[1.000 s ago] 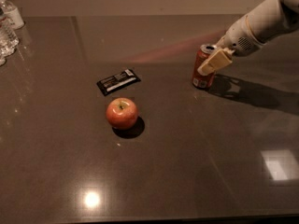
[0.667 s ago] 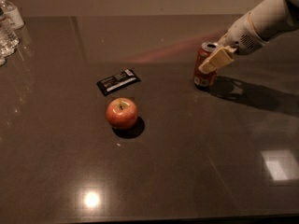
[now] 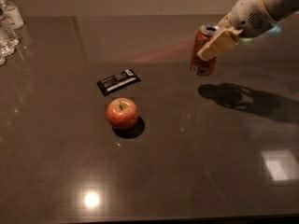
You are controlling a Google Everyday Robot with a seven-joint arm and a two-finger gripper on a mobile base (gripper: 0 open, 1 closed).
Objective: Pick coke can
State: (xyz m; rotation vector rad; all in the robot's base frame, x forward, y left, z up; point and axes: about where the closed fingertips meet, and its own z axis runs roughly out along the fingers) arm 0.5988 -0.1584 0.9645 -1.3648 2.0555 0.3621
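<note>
The coke can (image 3: 201, 56) is red-orange with a silver top and a pale patch near its base. It hangs tilted above the dark table (image 3: 187, 162), at the right rear, with its shadow on the table below and to the right. My gripper (image 3: 212, 45) comes in from the upper right and is shut on the can's upper part. One cream finger (image 3: 218, 44) lies across the can's front.
A red apple (image 3: 122, 113) sits at the table's middle left. A black snack packet (image 3: 118, 81) lies just behind it. Clear water bottles (image 3: 8, 27) stand at the far left edge. Bright light glare (image 3: 91, 199) shows on the front of the table.
The can stood on the table with the gripper around it. Now the gripper has lifted it off the surface, and its shadow has separated from it.
</note>
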